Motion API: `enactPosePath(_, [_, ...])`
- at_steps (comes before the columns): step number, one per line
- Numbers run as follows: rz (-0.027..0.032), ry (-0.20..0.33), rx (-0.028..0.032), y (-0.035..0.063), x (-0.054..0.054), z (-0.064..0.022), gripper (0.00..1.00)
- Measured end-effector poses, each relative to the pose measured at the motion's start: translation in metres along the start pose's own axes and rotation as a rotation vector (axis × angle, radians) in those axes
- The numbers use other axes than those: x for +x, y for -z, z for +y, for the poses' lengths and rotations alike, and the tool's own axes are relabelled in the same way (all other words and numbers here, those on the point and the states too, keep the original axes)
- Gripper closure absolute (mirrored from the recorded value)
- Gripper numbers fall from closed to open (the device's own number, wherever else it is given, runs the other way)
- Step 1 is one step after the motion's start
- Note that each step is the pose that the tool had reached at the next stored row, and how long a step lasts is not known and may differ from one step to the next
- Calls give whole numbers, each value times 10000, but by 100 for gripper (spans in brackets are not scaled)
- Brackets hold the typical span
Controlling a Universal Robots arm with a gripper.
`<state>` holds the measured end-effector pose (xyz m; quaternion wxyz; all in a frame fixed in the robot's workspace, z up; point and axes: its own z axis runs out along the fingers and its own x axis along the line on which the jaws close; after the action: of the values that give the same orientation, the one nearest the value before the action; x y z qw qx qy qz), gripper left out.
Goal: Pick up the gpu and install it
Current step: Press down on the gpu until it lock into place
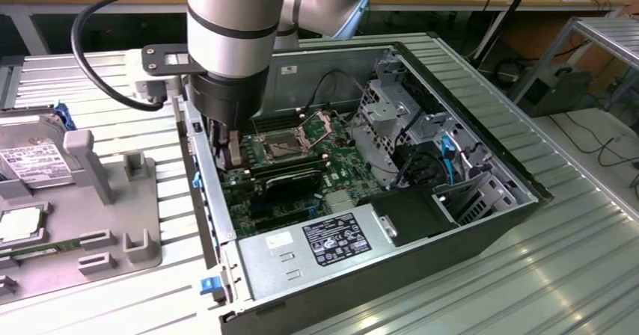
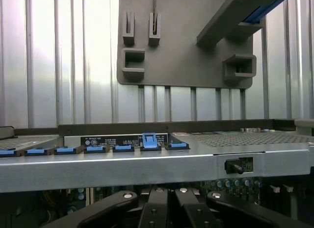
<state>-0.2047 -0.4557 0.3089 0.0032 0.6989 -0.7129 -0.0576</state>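
Arm: a silver and black Universal Robots arm reached down from the top of the exterior view into the open computer case [image 1: 499,163], which lay on its side on a ribbed metal table [image 1: 579,275].
Gripper: the gripper [image 1: 232,154] sat low inside the case, near the rear wall on the exterior view's left; in the wrist view its black fingers [image 2: 156,208] pointed toward the case's rear edge.
Jaws: drawn close together, with almost no gap between the fingers.
GPU: the gpu [image 1: 287,176], a flat black card, stood on edge over the green motherboard [image 1: 330,137], just beside and below the gripper; the fingers did not hold it.
Motherboard: the CPU socket [image 1: 284,146] lay near the gripper, on the side toward the exterior view's right.
Power supply: a silver box with a black label [image 1: 334,239] sat along the case's near edge.
Case rear: a row of blue slot clips [image 2: 122,148] ran along the rear panel [image 2: 157,166] in the wrist view.
Parts tray: a grey holder [image 1: 110,200] stood on the table on the exterior view's left, well apart from the gripper, with a hard drive [image 1: 30,159] bearing a white label leaning in it.
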Motion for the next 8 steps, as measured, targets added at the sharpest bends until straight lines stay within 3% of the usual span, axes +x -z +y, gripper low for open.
enactPosePath(8, [6, -3, -2, -77, 8, -7, 89])
